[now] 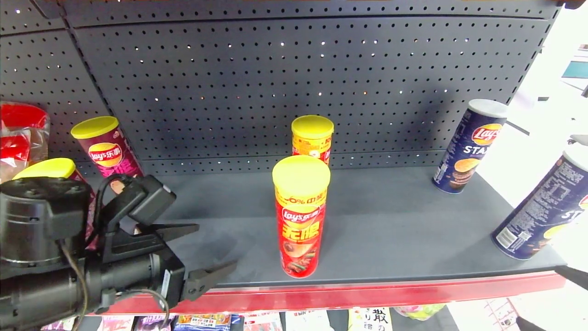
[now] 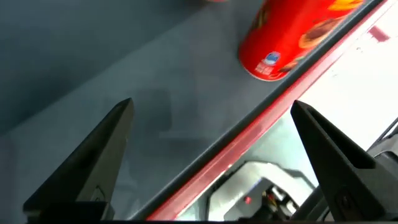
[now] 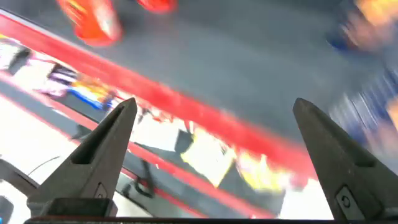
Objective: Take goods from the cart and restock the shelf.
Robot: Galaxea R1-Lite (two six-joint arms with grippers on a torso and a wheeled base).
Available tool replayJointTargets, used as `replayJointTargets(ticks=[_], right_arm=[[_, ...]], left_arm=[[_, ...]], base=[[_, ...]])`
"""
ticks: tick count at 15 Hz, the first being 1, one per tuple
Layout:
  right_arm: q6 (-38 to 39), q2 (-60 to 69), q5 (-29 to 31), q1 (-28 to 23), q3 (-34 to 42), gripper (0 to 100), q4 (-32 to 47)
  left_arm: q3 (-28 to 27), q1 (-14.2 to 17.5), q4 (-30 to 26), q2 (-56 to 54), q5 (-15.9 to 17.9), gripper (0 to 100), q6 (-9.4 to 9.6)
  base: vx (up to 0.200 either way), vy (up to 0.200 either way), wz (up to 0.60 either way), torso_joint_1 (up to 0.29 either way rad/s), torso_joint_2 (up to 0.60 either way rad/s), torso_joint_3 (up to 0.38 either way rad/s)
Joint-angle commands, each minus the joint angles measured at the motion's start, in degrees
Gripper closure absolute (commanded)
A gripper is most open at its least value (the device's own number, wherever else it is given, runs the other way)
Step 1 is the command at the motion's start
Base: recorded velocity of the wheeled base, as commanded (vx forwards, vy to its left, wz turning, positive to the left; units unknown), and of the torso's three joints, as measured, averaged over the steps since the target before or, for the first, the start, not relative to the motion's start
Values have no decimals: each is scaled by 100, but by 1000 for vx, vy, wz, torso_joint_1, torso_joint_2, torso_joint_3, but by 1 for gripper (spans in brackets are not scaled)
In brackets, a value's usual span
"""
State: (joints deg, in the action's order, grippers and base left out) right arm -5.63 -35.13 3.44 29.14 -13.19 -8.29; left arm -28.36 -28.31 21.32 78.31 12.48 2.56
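Six cylindrical crisp cans stand on the shelf [image 1: 390,220], in three pairs. Two red cans with yellow plastic lids sit in the middle: the near red can [image 1: 301,220] is close to the front edge, and the far red can [image 1: 313,138] is behind it by the perforated metal back panel [image 1: 229,92]. Two magenta cans, also yellow-lidded, stand at the left: the far magenta can [image 1: 108,149] and the near magenta can [image 1: 46,168], of which little but the lid shows. Two navy cans with grey lids stand at the right: the far navy can [image 1: 469,147] and the near navy can [image 1: 537,211] at the shelf's right end. The shelf board is matt dark grey with a glossy red front lip [image 1: 367,289].

The left pincer [image 1: 216,244] hovers at the front edge, left of the near red can, its black pointed fingers spread wide and empty. The right pincer [image 3: 211,106] is likewise wide and empty, with the red lip showing between its fingers.
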Motion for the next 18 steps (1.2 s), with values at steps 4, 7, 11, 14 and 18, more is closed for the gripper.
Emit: replayJointTargets(ticks=[4, 7, 11, 14, 18], right_arm=[[159, 2037, 201, -716, 115, 0, 1242], [168, 2037, 210, -716, 141, 0, 1242], [238, 2037, 210, -716, 150, 0, 1242], [247, 2037, 219, -716, 159, 0, 1242], [247, 2037, 219, -725, 176, 0, 1251]], left_arm=[[-566, -158, -5, 1230, -598, 0, 34], [-856, -325, 4, 1547, -616, 0, 34], [-1111, -360, -5, 1775, -607, 0, 34], [-1225, -456, 4, 1907, -598, 0, 34], [-1322, -562, 4, 2021, -598, 0, 34]], base=[[0, 0, 0, 0, 0, 0], [0, 0, 0, 0, 0, 0], [0, 0, 0, 0, 0, 0], [0, 0, 0, 0, 0, 0], [0, 0, 0, 0, 0, 0]])
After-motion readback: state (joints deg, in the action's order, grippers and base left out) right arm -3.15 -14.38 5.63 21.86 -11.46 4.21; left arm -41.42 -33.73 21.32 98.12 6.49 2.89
